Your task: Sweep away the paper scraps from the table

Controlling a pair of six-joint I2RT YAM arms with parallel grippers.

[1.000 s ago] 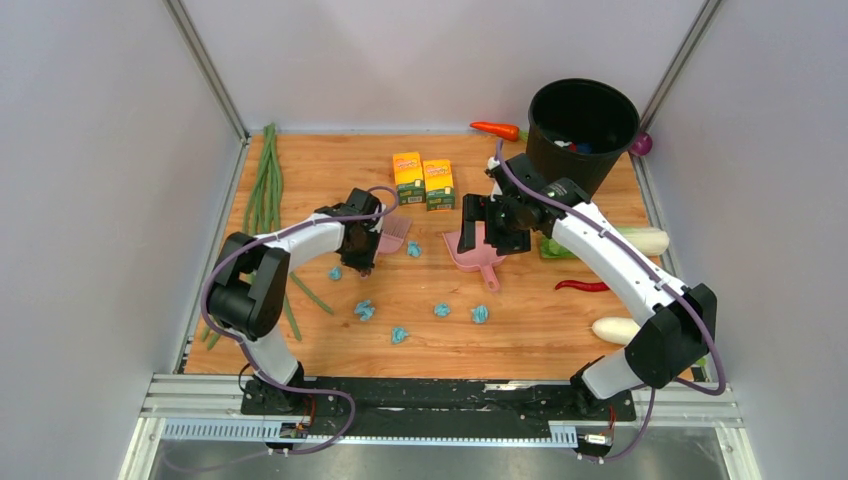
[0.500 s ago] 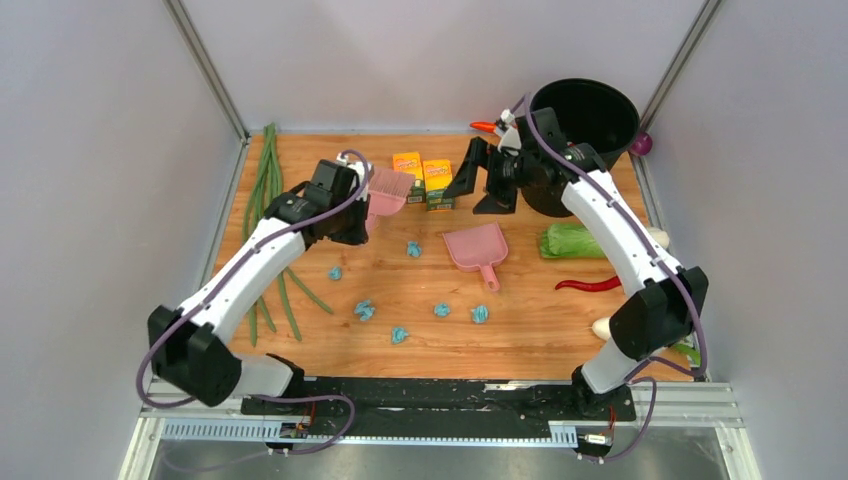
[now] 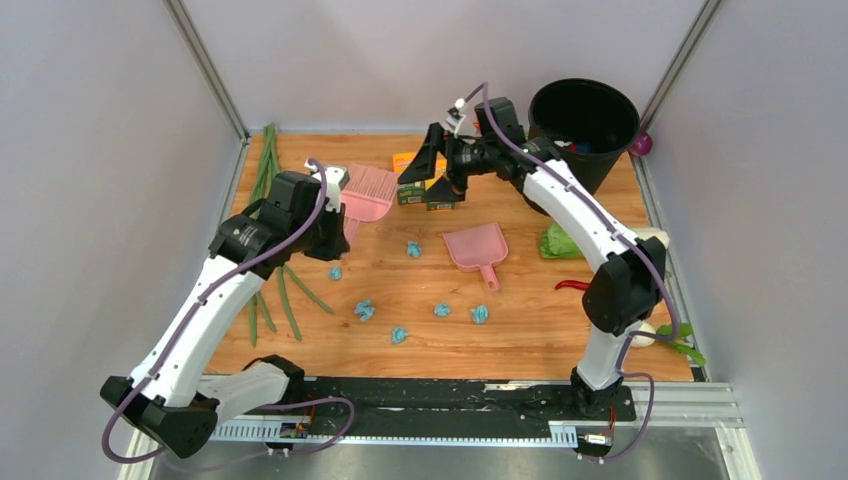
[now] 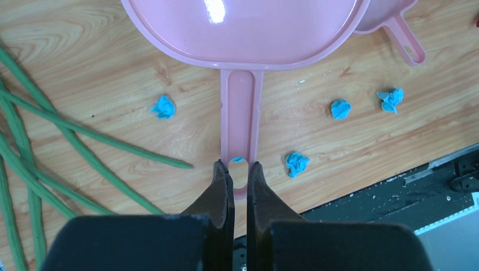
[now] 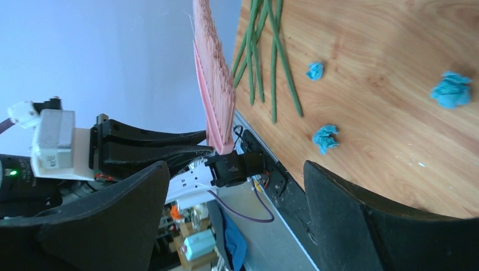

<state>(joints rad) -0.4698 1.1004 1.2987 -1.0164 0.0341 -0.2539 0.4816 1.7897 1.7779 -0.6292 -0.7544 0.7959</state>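
While clamping pink brush (image 3: 368,192) by very tip of handle w/ left gripper (image 4: 239,169), risks twist or slip once bristles drag. Right gripper (image 3: 432,172): spread wide, empty, raised nr far edge over yellow boxes (image 3: 441,196); dustpan (image 3: 476,245) unheld mid-table. Paper scraps (image 3: 365,309): strewn centre to near edge of table (image 3: 540,340); could scatter past pan, or into green beans (image 3: 265,175) at left edge.

Your top view looks down from above and behind both arm bases and takes in the whole desk (image 3: 520,340). Your left wrist view sits close, looking straight down past its own jaws at the brush (image 4: 243,34) and the desk's near edge. Your right wrist view is rolled sideways and faces across toward the desk's left side. All three share the brush, the green beans (image 3: 266,165) and nearby paper scraps (image 3: 364,310).
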